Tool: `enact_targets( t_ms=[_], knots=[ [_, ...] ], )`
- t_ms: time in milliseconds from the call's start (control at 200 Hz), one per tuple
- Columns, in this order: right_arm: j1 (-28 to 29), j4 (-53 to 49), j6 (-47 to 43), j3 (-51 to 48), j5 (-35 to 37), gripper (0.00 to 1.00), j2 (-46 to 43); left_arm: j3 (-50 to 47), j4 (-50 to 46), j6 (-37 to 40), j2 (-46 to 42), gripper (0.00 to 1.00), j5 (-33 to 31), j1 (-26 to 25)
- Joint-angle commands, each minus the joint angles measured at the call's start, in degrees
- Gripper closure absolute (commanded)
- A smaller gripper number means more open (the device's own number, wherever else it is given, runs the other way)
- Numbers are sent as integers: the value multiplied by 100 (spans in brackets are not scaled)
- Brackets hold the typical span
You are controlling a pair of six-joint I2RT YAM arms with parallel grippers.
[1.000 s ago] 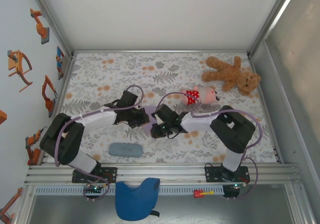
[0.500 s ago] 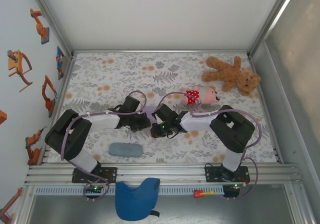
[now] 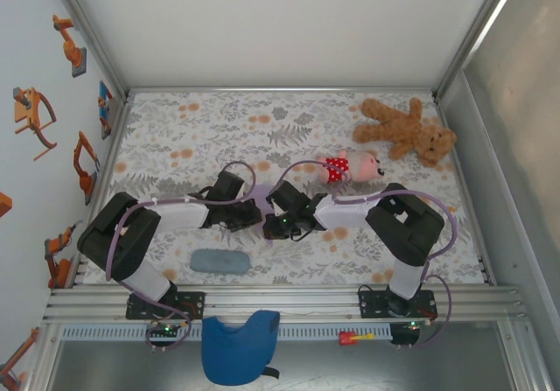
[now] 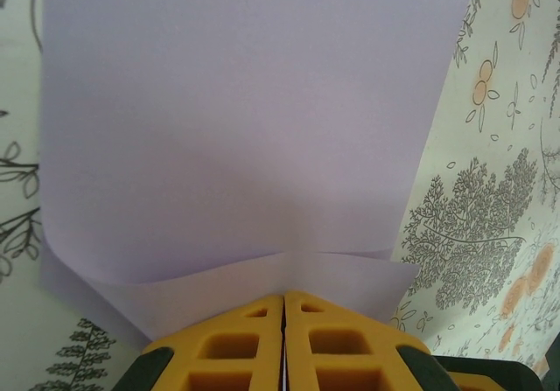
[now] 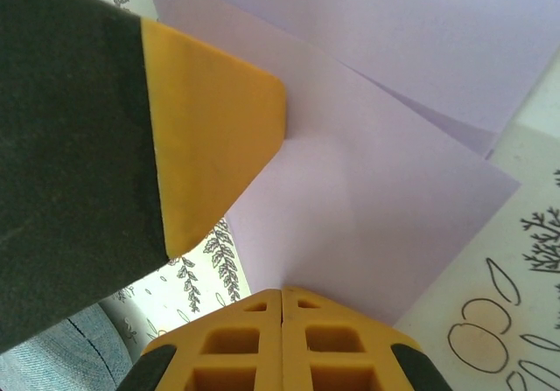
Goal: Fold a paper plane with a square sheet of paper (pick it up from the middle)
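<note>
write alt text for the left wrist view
The left tool, its yellow jaws shut, pinches the near edge of a pale lavender paper sheet that curls over itself and spans most of the frame. A floral-print table cover shows at both sides.

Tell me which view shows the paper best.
Left wrist: the paper fills most of the frame, flat sheet and curled near edge both plain. Right wrist shows two overlapping layers, cropped. In top external it is a small sliver.
</note>
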Motion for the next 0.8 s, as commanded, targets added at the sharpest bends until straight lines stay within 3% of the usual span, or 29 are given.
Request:
enact_targets(
  t_ms=[0, 381, 796],
  knots=[
    [99, -981, 135, -222, 548, 100, 517, -288, -179, 245, -19, 91, -640, 246],
    [95, -1190, 205, -297, 705, 100, 554, -311, -126, 749, 48, 91, -558, 1202],
    [95, -991, 211, -250, 548, 100, 426, -635, 433, 826, -16, 90, -569, 1602]
  ],
)
